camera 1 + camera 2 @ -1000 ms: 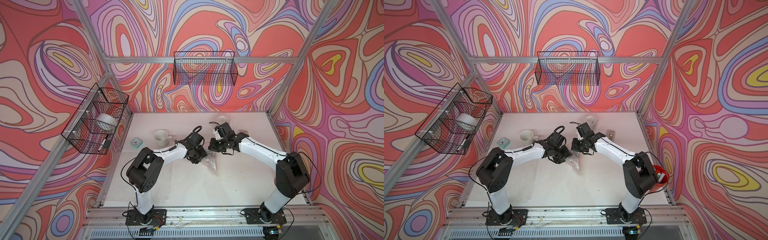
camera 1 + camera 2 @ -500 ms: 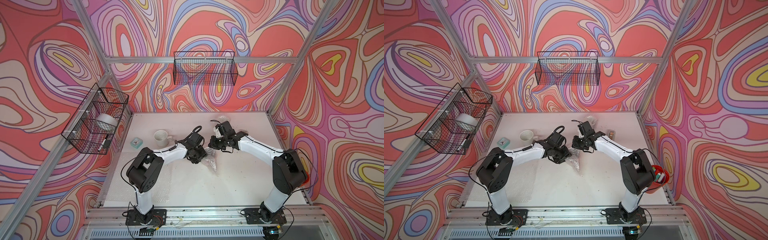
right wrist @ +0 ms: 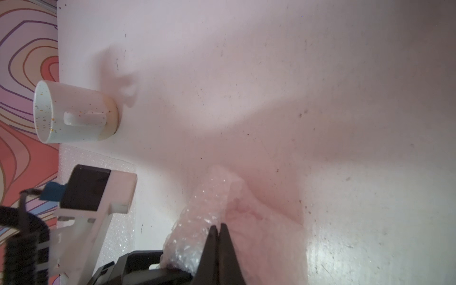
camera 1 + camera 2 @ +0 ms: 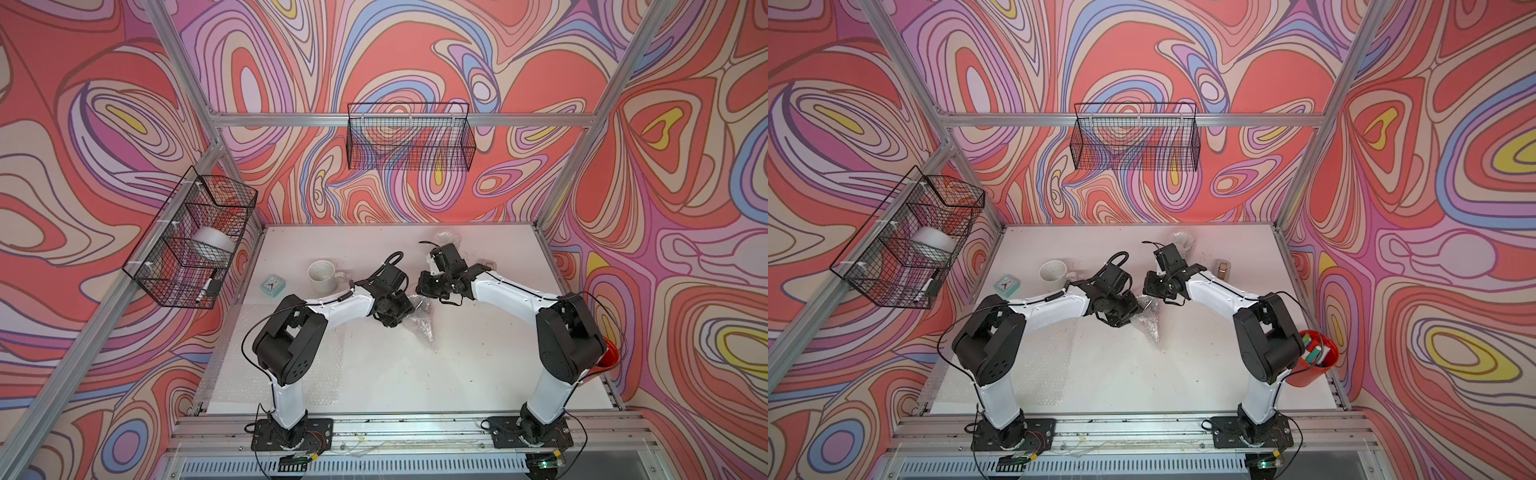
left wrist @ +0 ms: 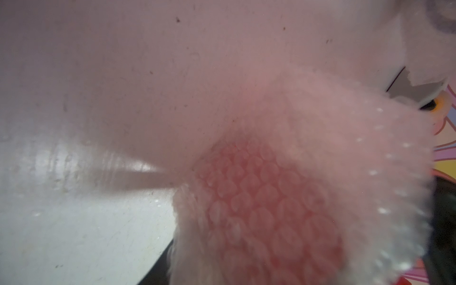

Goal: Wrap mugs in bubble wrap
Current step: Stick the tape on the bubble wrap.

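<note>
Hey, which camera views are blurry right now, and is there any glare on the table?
Left wrist view: the bubble wrap sits almost against the lens, soft and pink-tinted, with glare on the table beside it. Right wrist view: the white speckled mug is sharp, foreground wrap softer. Both top views: sharp throughout.

Nothing fancy: left arm [image 4: 332, 311] and right arm [image 4: 509, 293] in glossy white shells, chunky black joints [image 4: 291, 345], thin black cables [image 4: 343, 296] running along the links, black base plates [image 4: 291, 432], slim black fingers [image 3: 228, 251].
</note>
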Action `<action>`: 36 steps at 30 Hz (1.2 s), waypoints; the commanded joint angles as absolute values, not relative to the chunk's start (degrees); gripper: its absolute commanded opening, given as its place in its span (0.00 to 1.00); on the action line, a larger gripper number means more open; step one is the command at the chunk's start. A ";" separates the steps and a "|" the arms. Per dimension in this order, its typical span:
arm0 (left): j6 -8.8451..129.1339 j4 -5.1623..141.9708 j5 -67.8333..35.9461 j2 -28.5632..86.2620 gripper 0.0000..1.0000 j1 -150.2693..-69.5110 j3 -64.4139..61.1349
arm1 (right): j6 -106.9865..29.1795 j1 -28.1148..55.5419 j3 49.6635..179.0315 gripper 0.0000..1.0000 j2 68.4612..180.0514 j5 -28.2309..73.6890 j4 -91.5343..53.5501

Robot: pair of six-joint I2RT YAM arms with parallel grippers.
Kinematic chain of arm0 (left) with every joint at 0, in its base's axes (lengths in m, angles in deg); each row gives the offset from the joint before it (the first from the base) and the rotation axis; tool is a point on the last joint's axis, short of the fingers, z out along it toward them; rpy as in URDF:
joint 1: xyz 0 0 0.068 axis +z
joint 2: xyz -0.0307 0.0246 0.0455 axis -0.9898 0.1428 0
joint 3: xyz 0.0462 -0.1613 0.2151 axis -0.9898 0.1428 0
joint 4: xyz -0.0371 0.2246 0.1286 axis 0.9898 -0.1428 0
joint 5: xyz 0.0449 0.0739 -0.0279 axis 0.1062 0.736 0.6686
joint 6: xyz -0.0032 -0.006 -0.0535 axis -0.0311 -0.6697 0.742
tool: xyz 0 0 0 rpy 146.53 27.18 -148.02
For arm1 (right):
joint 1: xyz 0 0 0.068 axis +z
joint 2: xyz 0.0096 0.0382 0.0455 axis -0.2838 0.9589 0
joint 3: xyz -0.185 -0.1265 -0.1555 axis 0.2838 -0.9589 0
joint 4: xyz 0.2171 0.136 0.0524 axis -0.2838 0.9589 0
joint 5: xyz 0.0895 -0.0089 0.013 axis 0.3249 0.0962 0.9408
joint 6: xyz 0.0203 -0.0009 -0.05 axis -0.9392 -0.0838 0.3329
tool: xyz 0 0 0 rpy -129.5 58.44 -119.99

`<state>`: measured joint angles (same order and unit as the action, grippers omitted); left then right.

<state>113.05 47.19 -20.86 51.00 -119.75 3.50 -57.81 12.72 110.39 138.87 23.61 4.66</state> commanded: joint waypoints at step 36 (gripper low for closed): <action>112.20 43.32 -20.11 52.12 0.50 -119.58 3.04 | -55.45 12.78 95.28 0.00 122.77 41.62 1.20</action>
